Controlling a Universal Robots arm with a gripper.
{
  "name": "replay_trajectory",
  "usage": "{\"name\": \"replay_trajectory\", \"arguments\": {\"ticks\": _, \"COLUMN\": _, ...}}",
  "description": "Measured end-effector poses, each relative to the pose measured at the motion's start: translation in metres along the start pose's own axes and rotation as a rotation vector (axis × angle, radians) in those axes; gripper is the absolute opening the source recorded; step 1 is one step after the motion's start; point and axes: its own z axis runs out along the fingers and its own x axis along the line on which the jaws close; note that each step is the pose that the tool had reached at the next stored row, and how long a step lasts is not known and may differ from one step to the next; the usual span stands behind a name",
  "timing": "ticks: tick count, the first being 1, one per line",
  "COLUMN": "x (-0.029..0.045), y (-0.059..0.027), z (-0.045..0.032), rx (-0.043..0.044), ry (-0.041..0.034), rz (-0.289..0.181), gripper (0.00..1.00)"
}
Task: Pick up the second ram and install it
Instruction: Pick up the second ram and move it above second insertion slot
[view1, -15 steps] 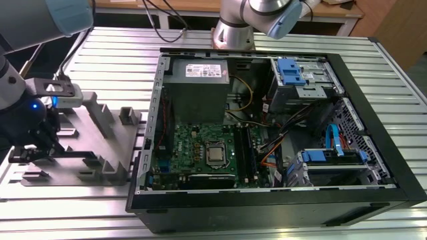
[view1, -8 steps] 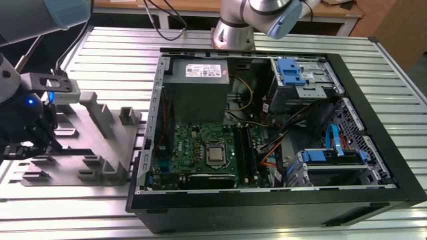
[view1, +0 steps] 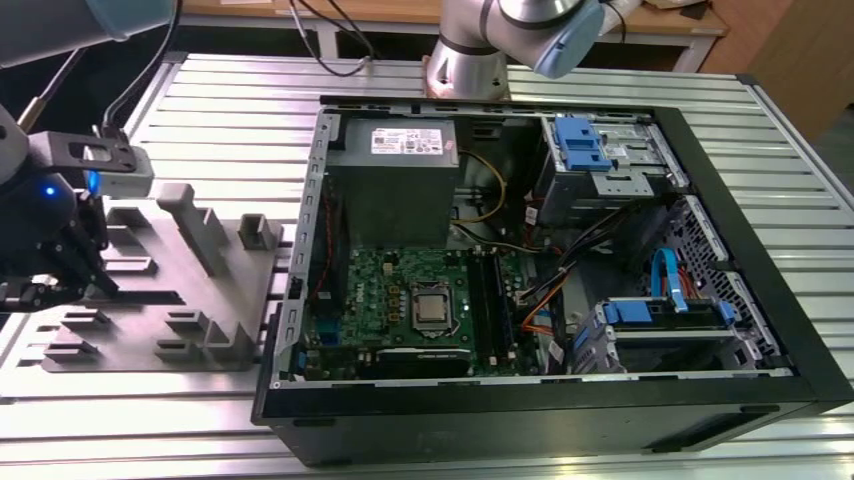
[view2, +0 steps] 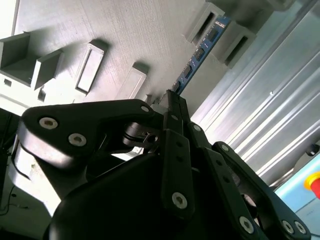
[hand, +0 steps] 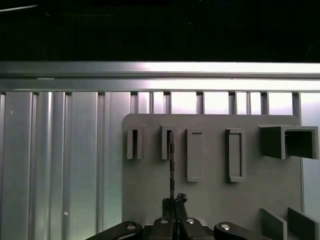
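1. State: gripper clamped shut on the near end of the second ram.
2. Ram stands on edge; its far end is held above slot blocks at the fixture plate edge.
3. Plate lies on the table, just beside the open PC case.

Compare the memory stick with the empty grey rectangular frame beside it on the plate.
The memory stick is blue with dark chips; the frame is plain grey. The stick is long and thin, standing on edge; the frame is a shorter hollow rectangle. The pincer is shut on the stick; the frame is untouched and empty. Both run the same way along the grey plate.
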Motion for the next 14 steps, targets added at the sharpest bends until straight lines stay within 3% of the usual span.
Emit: {"name": "replay_trajectory", "arguments": {"ticks": 14, "x": -0.0007, "y": 0.0011, "z": -0.0302, "rx": 0.0004, "ry": 0.0, "rz": 0.0, "gripper": 0.08}}
